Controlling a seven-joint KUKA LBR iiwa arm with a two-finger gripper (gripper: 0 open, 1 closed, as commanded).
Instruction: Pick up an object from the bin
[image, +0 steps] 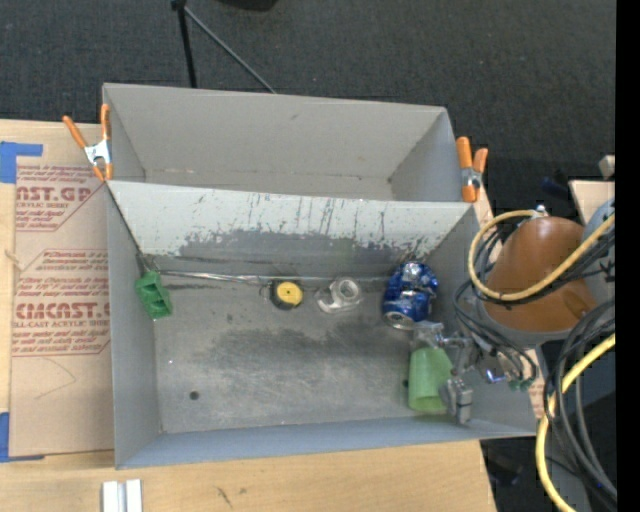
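My gripper (455, 372) is low in the bin's near right corner, right against a pale green cylinder-like block (427, 379) that lies there on the floor. The block's right side is partly covered by the gripper's metal parts. A crushed blue can (408, 293) lies just behind them, close to the back wall.
Along the back wall lie a clear silvery ring-like piece (340, 296) and a small yellow disc (288, 294). A dark green block (153, 296) leans in the far left corner. The arm with its orange cover and yellow cables hangs over the right rim.
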